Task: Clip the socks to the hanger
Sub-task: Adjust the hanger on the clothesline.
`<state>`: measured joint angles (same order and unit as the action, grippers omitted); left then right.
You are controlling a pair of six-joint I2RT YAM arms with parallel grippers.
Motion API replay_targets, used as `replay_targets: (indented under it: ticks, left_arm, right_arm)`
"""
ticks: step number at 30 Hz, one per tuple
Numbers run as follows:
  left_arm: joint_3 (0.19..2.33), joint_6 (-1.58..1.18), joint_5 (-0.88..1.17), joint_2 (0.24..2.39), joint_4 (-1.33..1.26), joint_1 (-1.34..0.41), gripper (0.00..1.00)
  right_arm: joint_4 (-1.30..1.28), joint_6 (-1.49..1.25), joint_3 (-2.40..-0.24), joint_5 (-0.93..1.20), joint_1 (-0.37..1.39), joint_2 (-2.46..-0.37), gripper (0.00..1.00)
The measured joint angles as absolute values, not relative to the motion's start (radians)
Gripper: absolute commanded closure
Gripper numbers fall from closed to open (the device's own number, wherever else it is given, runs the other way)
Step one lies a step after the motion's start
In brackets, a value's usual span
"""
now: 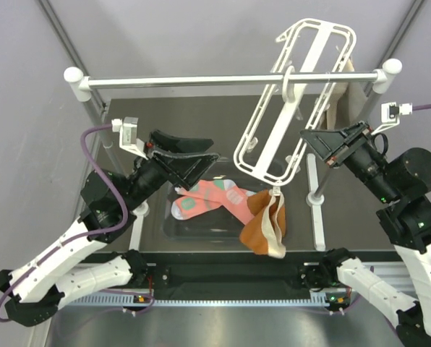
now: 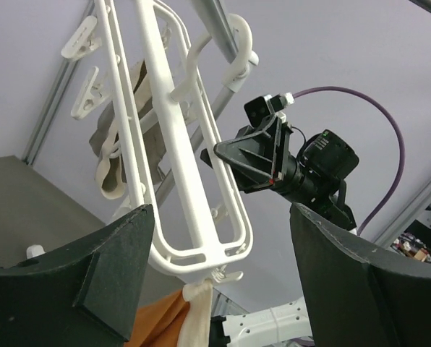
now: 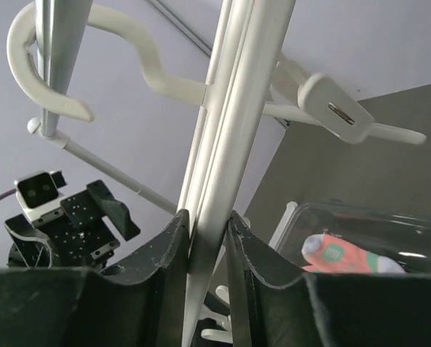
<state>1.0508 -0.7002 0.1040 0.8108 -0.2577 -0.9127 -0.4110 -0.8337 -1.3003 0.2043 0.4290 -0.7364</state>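
Note:
The white hanger (image 1: 295,101) hangs tilted by its hook from the overhead rail. My right gripper (image 1: 307,139) is shut on the hanger's right side rail (image 3: 214,181), which runs between the two fingers (image 3: 165,253). The socks (image 1: 212,199), salmon pink with mint patches, lie in the tray below. One sock's toe (image 3: 342,254) also shows in the right wrist view. My left gripper (image 1: 201,160) hovers open above the socks, left of the hanger. Its fingers (image 2: 107,267) stand wide apart, nothing between them, facing the hanger's lower end (image 2: 201,249).
An orange cloth (image 1: 257,230) and a beige cloth (image 1: 277,231) hang from a clip at the hanger's lower end. Another beige piece (image 2: 121,144) hangs farther up. The metal rail (image 1: 201,79) spans the back. A clear tray (image 1: 201,235) and white posts (image 1: 317,195) stand beneath.

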Motion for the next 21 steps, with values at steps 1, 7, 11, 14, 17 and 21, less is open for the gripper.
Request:
replay_targets:
  ticks: [1, 7, 11, 14, 17, 21]
  left_arm:
    - [1.046, -0.699, 0.099, 0.804, -0.251, -0.913, 0.20]
    - [1.040, -0.688, 0.080, 0.768, -0.223, -0.913, 0.20]
    - [1.040, -0.682, 0.073, 0.763, -0.218, -0.913, 0.20]
    - [1.040, -0.681, 0.066, 0.762, -0.205, -0.913, 0.20]
    - [1.040, -0.681, 0.062, 0.762, -0.191, -0.913, 0.20]
    - [1.040, -0.677, 0.060, 0.760, -0.152, -0.914, 0.20]
  right_arm:
    - [-0.389, -0.851, -1.287, 0.212, 0.429, -0.736, 0.77]
    - [-0.250, -0.957, -1.196, 0.245, 0.429, -0.738, 0.77]
    - [-0.189, -0.994, -1.184, 0.259, 0.437, -0.764, 0.72]
    - [-0.152, -0.996, -1.184, 0.271, 0.466, -0.786, 0.66]
    - [-0.142, -0.977, -1.184, 0.284, 0.488, -0.804, 0.57]
    - [-0.162, -0.915, -1.187, 0.279, 0.491, -0.801, 0.42]
